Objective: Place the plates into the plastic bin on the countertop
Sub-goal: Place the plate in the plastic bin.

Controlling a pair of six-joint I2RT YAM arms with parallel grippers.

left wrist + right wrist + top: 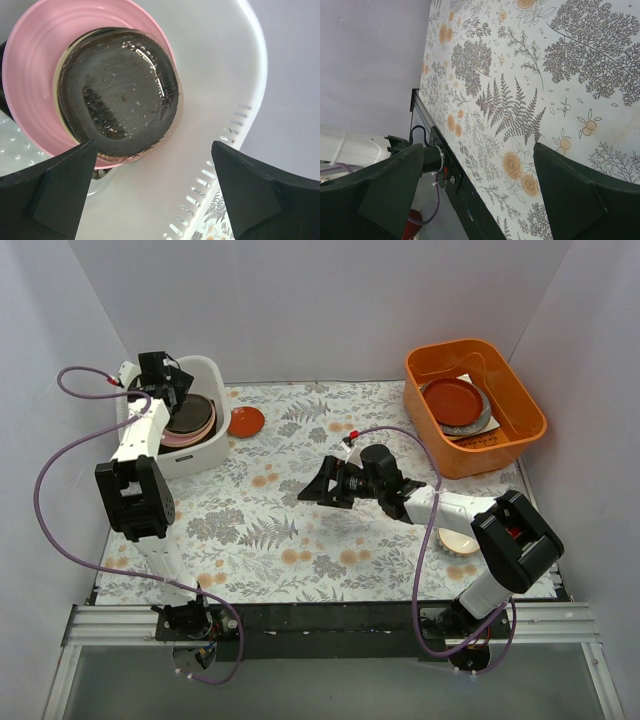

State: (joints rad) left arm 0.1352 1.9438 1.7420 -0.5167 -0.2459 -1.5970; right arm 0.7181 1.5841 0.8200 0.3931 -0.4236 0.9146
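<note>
Directly beneath the left gripper [153,150], whose fingers are spread wide and empty, the white translucent plastic bin [198,457] holds a stack of plates, among them a round pink plate [30,60] with a dark rounded-square plate [117,95] on it. Well to the right gripper's [312,483] far right, an orange plastic tub [520,400] holds a red round plate [452,398] stacked on a greyish one [472,426]. The right gripper hovers wide open, empty, over the fern-printed countertop [300,540]. Two plates lie loose: a small orange-red plate [246,421] just beside the bin, and a cream plate [458,541] half hidden under the right arm.

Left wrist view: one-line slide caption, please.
Open left end effector hovers above the white plastic bin, a dark square plate stacked on a pink plate inside.
</note>
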